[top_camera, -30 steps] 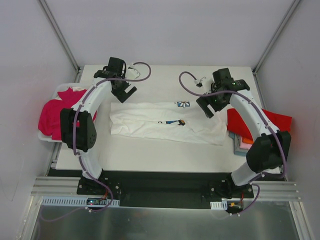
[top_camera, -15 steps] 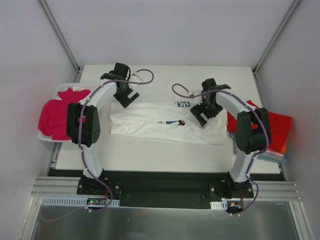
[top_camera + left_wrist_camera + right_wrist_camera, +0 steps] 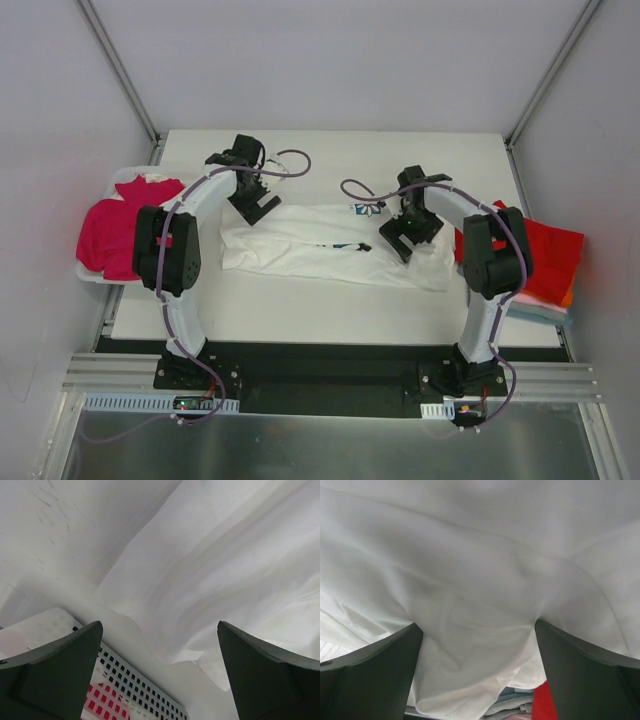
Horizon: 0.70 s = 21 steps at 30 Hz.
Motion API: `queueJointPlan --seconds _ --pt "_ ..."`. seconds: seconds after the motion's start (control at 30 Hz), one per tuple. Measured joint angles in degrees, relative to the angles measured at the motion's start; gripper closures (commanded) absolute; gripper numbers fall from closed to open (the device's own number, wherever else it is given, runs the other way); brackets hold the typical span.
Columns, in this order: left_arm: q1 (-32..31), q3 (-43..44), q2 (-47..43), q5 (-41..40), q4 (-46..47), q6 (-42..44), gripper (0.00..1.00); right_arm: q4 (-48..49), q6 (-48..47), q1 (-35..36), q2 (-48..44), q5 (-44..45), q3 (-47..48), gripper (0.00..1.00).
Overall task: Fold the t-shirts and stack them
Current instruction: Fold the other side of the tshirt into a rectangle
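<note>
A white t-shirt [image 3: 320, 245] with a blue daisy print lies folded lengthwise across the middle of the table. My left gripper [image 3: 257, 209] is open at the shirt's far left corner, jaws wide apart above the white cloth [image 3: 210, 580]. My right gripper [image 3: 396, 236] is open low over the shirt's right part, with rumpled white cloth [image 3: 480, 605] between its fingers [image 3: 370, 675]. A magenta shirt [image 3: 112, 232] lies in the white basket [image 3: 125, 172] at left. A red shirt [image 3: 535, 255] tops a pile at right, over orange and light-blue ones.
The perforated white basket [image 3: 125, 685] shows under the left gripper, with magenta behind its holes. In the right wrist view grey-blue folded cloth [image 3: 515, 705] and red cloth [image 3: 542, 705] lie beyond the white shirt's edge. Grey walls and frame posts enclose the table.
Both arms have come down and inward onto the white shirt. The left gripper moved to its far left corner, the right gripper moved left and lower over its right part.
</note>
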Motion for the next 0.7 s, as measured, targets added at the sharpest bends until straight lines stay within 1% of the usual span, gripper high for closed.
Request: queueJointPlan --seconds 0.2,0.5,0.7 --pt "0.0 -0.1 -1.0 0.0 0.0 0.0 0.01 -1.0 0.0 -0.3 -1.1 0.4 3.9 0.0" --pt "0.0 -0.1 -1.9 0.1 0.0 -0.1 0.01 -4.4 1.2 0.7 -13.0 0.4 5.9 0.0" --pt "-1.1 -0.8 -2.1 0.2 0.1 0.0 0.01 -4.6 2.2 2.8 -17.6 0.5 3.4 0.0"
